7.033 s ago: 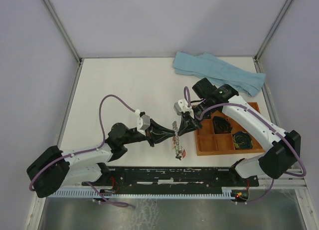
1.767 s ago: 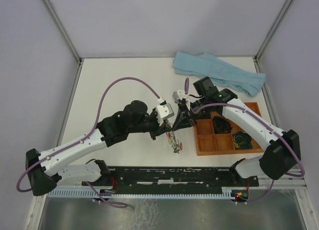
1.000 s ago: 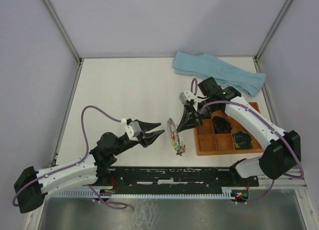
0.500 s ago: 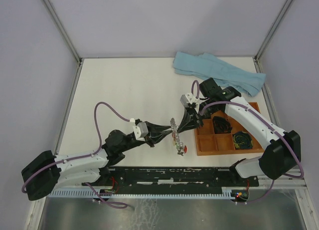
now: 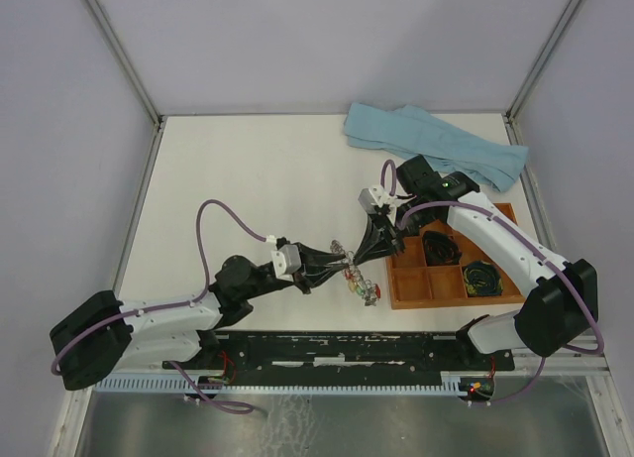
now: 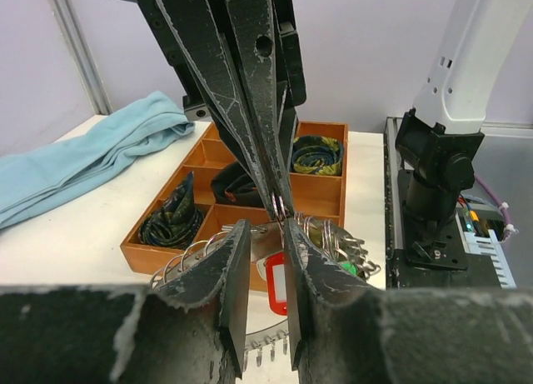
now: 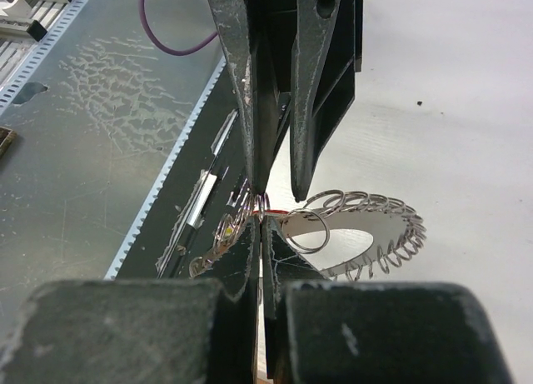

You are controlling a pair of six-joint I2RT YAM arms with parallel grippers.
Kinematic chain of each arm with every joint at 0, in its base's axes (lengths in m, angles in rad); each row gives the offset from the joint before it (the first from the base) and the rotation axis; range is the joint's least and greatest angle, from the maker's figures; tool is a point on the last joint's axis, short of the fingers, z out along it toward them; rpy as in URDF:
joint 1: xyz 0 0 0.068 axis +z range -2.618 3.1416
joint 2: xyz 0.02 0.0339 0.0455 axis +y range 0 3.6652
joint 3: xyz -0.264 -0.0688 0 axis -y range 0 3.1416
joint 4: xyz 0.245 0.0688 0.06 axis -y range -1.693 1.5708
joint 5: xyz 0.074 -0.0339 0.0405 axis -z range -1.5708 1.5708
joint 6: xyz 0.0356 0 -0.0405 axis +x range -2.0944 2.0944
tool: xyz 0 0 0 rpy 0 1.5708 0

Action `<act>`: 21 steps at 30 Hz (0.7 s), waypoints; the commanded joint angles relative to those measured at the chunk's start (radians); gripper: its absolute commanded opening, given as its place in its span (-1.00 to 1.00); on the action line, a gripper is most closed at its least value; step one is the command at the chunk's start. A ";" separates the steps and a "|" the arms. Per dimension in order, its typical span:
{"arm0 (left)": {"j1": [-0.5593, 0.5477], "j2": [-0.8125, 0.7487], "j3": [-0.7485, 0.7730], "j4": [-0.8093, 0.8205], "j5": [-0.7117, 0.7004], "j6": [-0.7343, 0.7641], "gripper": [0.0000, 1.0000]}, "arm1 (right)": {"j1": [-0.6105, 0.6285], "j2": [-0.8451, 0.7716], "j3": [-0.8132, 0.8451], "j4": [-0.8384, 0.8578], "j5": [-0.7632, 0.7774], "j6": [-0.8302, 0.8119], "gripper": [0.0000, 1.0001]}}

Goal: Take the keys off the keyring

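1. The keyring (image 5: pixel 349 263) is held up between both my grippers, just left of the tray (image 5: pixel 436 303), so the keys (image 5: pixel 369 293) dangle free.
2. My right gripper (image 5: pixel 364 257) is clamped on its rim as an anchor.
3. My left gripper (image 5: pixel 337 265) stands narrow astride the rim. I cannot tell whether it grips.

A crumpled light blue cloth towel (image 5: pixel 436 145) lies at the far right of the white tabletop (image 5: pixel 248 179). Nearer, an orange-brown wooden compartment tray (image 5: pixel 446 302) holds a black coiled bundle (image 5: pixel 441 247) and a blue-green coiled bundle (image 5: pixel 482 277) in separate compartments.
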 commanded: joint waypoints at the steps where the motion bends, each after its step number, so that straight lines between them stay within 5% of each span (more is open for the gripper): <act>1: -0.003 0.022 0.042 0.062 0.048 -0.019 -0.41 | -0.001 -0.016 0.041 0.003 -0.080 -0.021 -0.98; 21: -0.004 0.052 0.044 0.081 0.051 -0.064 -0.37 | -0.001 -0.015 0.041 0.043 -0.051 0.037 -0.98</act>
